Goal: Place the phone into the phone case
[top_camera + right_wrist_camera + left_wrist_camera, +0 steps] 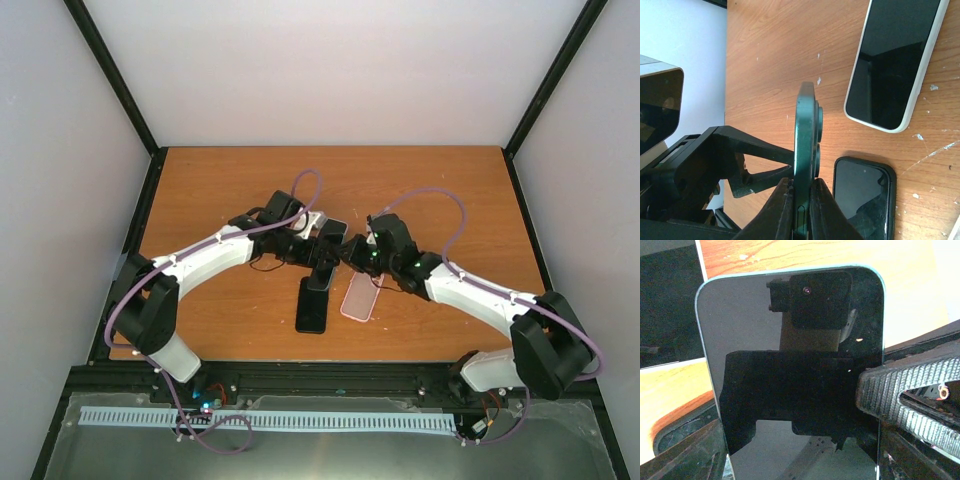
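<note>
Phone (790, 340) is held upright off the table (430, 180), just left of the pink translucent phone case (360, 296) and slightly beyond it, as seen from above. It is gripped from both sides.

The left gripper (790, 410) is spread wide across the phone's width. One ribbed pad (900, 390) is pressed against the right long edge, and the other finger is seen at the lower left edge. The screen is turned toward the left wrist camera, and the camera's own reflection is seen in the glass.

The right gripper (801, 190) is closed narrowly on the phone's thickness, with its fingertips pinched against front and back near one end. From that wrist the blue-green edge and the raised camera lenses are seen side-on.

The phone case is laid flat on the table, apart from the phone. A black phone (312, 305) is laid flat just left of the case, and its far end is hidden by the held phone in the view from above.
</note>
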Controlling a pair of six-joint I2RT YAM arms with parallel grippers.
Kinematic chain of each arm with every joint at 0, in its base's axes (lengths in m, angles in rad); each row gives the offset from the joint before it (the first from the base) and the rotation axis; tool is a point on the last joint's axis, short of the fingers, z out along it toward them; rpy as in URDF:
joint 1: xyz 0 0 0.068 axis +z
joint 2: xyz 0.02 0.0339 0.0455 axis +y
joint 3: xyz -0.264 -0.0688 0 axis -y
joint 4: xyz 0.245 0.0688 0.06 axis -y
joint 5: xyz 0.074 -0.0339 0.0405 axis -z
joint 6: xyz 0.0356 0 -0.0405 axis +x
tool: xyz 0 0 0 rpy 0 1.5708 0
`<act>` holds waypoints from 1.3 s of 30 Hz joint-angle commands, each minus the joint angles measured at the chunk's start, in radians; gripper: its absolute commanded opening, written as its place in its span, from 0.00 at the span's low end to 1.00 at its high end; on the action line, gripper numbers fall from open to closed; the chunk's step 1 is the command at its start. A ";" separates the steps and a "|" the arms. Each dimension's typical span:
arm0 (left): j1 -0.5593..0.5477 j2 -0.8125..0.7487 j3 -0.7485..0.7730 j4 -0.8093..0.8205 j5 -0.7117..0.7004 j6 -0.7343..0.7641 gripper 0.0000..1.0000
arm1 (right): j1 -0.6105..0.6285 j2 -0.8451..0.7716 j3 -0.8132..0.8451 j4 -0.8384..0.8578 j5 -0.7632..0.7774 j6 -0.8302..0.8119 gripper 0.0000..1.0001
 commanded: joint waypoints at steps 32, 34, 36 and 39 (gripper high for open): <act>-0.013 0.126 -0.042 0.298 0.085 -0.104 0.77 | -0.173 -0.235 -0.246 -0.192 -0.105 -0.168 0.03; -0.013 0.136 -0.051 0.312 0.093 -0.109 0.73 | -0.189 -0.217 -0.251 -0.179 -0.123 -0.171 0.03; -0.013 0.147 -0.061 0.318 0.098 -0.115 0.71 | -0.203 -0.207 -0.261 -0.160 -0.139 -0.169 0.03; -0.017 0.167 -0.072 0.357 0.116 -0.121 0.68 | -0.222 -0.194 -0.274 -0.133 -0.163 -0.161 0.03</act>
